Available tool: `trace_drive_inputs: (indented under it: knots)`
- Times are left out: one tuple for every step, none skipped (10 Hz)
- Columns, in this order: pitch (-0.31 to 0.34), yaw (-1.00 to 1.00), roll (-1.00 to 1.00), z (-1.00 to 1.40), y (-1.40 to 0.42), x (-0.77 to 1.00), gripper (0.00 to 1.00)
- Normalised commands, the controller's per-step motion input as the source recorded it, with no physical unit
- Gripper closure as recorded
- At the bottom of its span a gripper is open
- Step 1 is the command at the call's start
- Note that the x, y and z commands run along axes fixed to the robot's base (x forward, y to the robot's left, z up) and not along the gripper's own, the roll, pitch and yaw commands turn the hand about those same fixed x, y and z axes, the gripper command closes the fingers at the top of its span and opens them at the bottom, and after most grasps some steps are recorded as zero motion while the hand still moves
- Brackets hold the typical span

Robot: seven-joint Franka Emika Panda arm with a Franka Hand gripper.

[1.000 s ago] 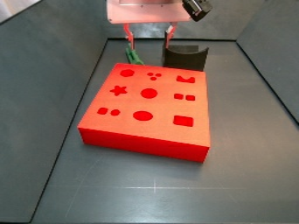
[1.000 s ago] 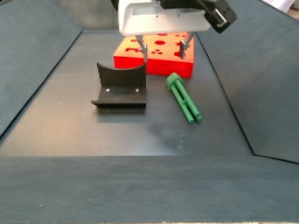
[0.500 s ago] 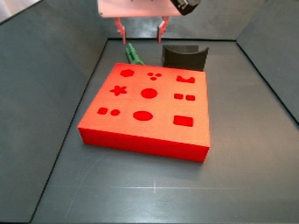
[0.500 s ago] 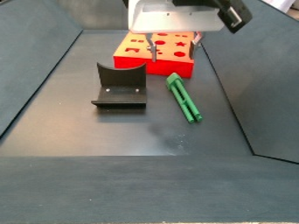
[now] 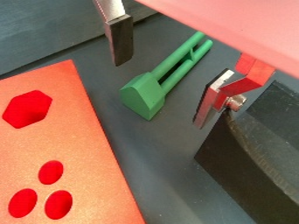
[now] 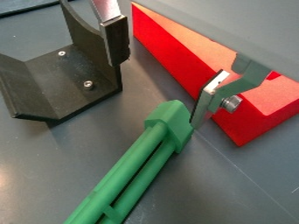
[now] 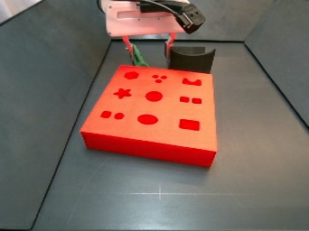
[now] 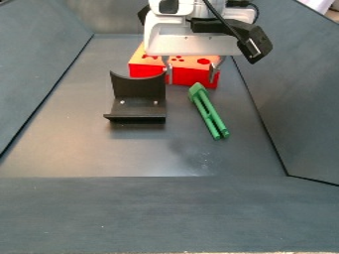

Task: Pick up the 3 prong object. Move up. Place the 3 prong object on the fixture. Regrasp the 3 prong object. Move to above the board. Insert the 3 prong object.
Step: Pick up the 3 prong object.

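Observation:
The 3 prong object (image 8: 207,109) is a slim green piece lying flat on the floor between the red board (image 7: 151,108) and the dark fixture (image 8: 137,96). It also shows in both wrist views (image 5: 163,79) (image 6: 135,171) and a side view (image 7: 139,60). My gripper (image 7: 147,43) hangs open just above its blocky end, one finger on each side in both wrist views (image 5: 163,83) (image 6: 159,83), touching nothing. In a side view (image 8: 192,65) the gripper stands in front of the board's near end.
The board (image 5: 47,149) (image 6: 198,66) lies close beside one finger and the fixture (image 5: 263,131) (image 6: 52,70) (image 7: 191,58) close beside the other. Grey sloping walls ring the dark floor (image 8: 159,149).
My gripper has come down from higher up toward the green piece, still open. The green piece, the board and the fixture have not moved.

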Motion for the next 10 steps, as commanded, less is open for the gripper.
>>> trace_drive_inputs:
  knots:
    - [-0.080,0.00,0.00,-0.28,0.03,-0.17,0.00]
    - [-0.117,-0.05,-0.02,-0.19,0.01,-0.14,0.00]
    - [-0.114,-0.15,0.00,-0.21,0.09,-0.60,0.00]
    - [-0.084,-0.18,0.00,-0.03,0.09,-0.75,0.00]
    - [-0.170,-0.22,-0.02,0.00,0.01,-0.75,0.00]
    - [-0.107,-0.19,0.00,-0.18,-0.11,0.00,0.00]
    - [-0.044,-0.19,0.00,-0.45,0.00,0.37,0.00]
    - [-0.019,-0.07,-0.17,-0.25,0.17,0.42,0.00]
    - [-0.017,-0.01,-0.20,-0.12,0.25,0.22,0.00]
    - [-0.037,-0.02,-0.12,-0.10,0.16,0.00,0.00]
